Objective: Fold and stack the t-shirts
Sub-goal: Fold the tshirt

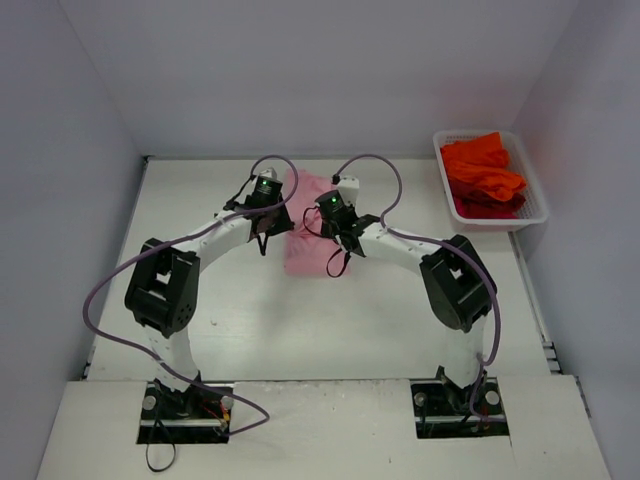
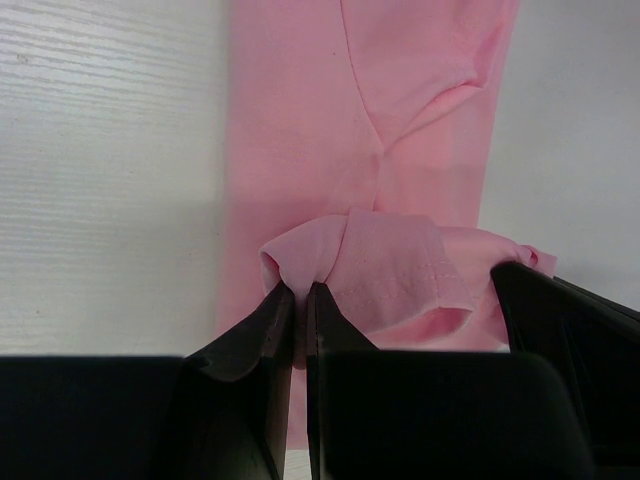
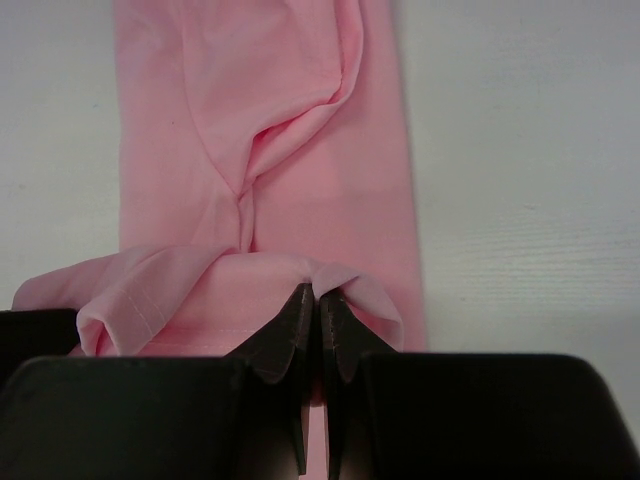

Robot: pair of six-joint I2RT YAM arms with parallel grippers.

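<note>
Left wrist view: left end effector (image 2: 301, 298) and right end effector (image 3: 316, 298) each pinch an edge of the pink t-shirt (image 2: 290, 130) — likely mid-fold; next, carry both corners evenly over.

The left gripper (image 2: 302, 297) is pinching a bunched fold of the pink shirt (image 2: 300, 150), its two dark fingers (image 2: 270, 325) pressing together with cloth squeezed between the tips. The gathered fold is rising just above the fingertips, and a stitched hem (image 2: 410, 285) is curling over to their right. Beyond it, the shirt is lying flat as a long strip on the white table (image 2: 100, 150), with creases running up its middle. A black part (image 2: 570, 330) is touching the cloth at the lower right; what it is cannot be told.
</note>
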